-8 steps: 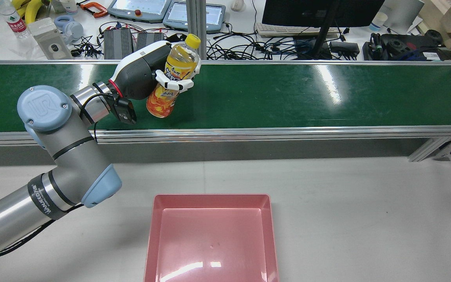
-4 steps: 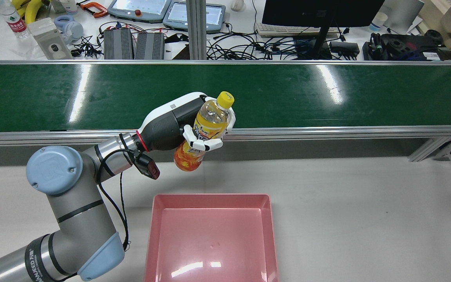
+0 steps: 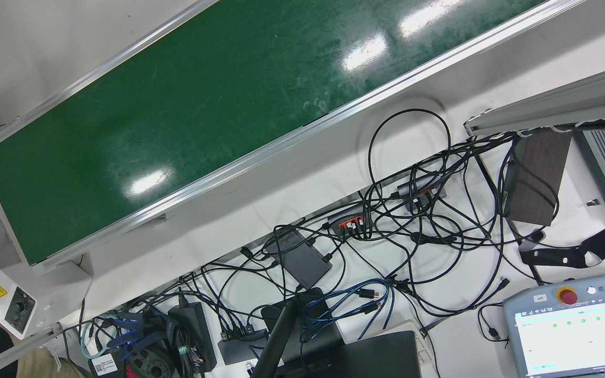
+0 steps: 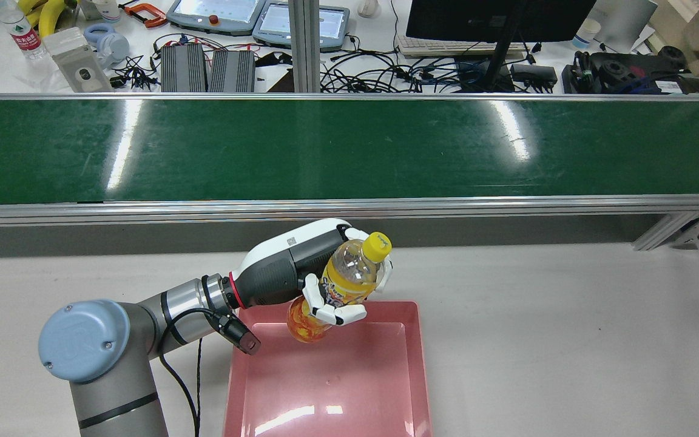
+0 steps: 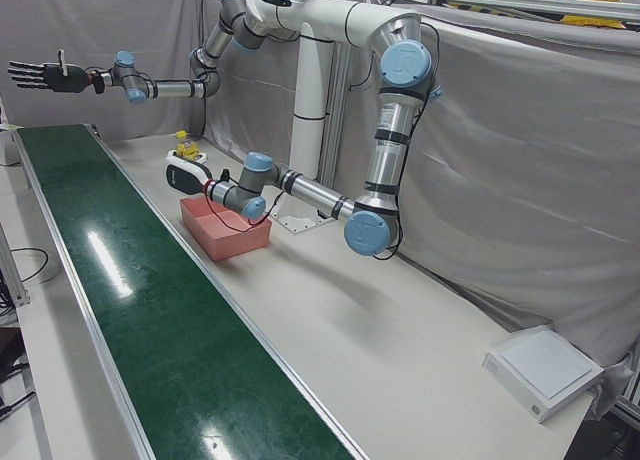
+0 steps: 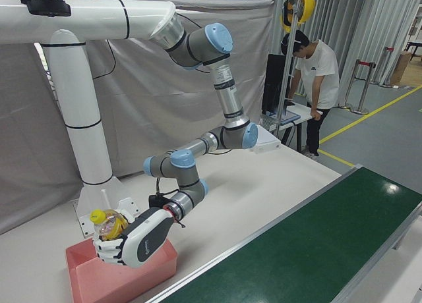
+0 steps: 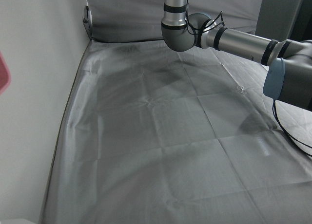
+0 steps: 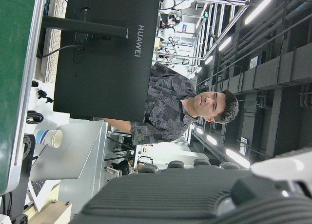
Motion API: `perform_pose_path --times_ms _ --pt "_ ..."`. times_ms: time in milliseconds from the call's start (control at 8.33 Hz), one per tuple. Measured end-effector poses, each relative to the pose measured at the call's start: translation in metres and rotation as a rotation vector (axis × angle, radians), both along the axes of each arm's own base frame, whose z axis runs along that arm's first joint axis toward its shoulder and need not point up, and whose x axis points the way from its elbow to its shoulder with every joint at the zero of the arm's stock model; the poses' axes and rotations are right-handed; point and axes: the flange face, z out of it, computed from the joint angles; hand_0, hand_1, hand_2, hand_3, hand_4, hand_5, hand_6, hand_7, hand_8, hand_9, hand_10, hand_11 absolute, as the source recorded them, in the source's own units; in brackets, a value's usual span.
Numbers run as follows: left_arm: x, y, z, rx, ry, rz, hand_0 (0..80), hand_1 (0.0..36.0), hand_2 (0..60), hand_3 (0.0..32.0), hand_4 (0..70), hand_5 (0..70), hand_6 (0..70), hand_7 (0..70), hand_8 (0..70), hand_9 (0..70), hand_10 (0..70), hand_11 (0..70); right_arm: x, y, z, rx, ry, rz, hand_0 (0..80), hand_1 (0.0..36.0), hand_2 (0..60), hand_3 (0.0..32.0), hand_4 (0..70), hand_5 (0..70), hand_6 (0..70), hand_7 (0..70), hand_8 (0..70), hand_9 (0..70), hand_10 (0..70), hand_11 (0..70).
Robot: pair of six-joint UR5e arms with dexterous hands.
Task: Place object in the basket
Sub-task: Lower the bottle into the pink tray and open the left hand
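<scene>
Lettering first: the monitor (image 8: 105, 56) in the right hand view reads HUAWEI down its back, and the teach pendant (image 3: 578, 328) in the front view carries UNIVERSAL on its top edge; the bottle's orange-and-yellow label has print on it, but it is too small to read. Now the action: the left hand (image 4: 310, 273) is clamped around the bottle (image 4: 334, 288), white fingers (image 4: 325, 309) wrapped across the label at mid-body, yellow cap pointing up and away from the robot, the base tipped down toward the pink basket (image 4: 410, 388). Bottle hangs in the air over the basket's far edge, clear of its floor. The right-front view shows the same grip from the other side, the left hand (image 6: 135, 244) cradling the bottle (image 6: 109, 227) above the basket (image 6: 148, 273) near its rim. Left forearm runs low and nearly level across the table, wrist angled up slightly. Over in the left-front view, the right hand (image 5: 40, 76) is held high above the far end of the green conveyor belt (image 5: 140, 320), fingers spread wide, holding nothing, arm stretched out level.
</scene>
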Motion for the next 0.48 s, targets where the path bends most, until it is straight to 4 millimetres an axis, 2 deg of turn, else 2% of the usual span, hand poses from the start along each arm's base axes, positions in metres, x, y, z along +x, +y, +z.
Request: perform_pose_path --times_ms 120,240,360,480 --pt "0.008 0.016 0.007 0.012 0.003 0.019 49.8 5.8 0.0 0.0 28.1 24.1 8.7 26.3 16.6 28.4 30.3 44.2 0.000 0.000 0.000 -0.001 0.000 0.000 0.0 0.0 0.0 0.0 0.0 0.0 0.0 0.0 0.0 0.0 0.0 0.0" --pt "0.012 0.027 0.016 0.021 0.011 0.031 49.9 6.4 0.0 0.0 19.4 17.5 0.5 12.3 10.7 18.3 21.4 32.0 0.000 0.000 0.001 -0.001 0.000 -0.001 0.0 0.0 0.0 0.0 0.0 0.0 0.0 0.0 0.0 0.0 0.0 0.0" --pt "0.013 0.034 0.029 0.031 0.027 0.038 49.6 5.8 0.0 0.0 14.8 9.3 0.0 5.9 8.2 13.7 9.4 14.7 0.000 0.000 0.001 -0.002 0.000 -0.001 0.0 0.0 0.0 0.0 0.0 0.0 0.0 0.0 0.0 0.0 0.0 0.0" --pt "0.011 0.037 0.041 0.040 0.044 0.041 50.2 3.9 0.0 0.0 12.9 0.5 0.0 3.8 5.0 9.4 4.0 6.8 0.000 0.000 0.001 -0.002 0.000 -0.001 0.0 0.0 0.0 0.0 0.0 0.0 0.0 0.0 0.0 0.0 0.0 0.0"
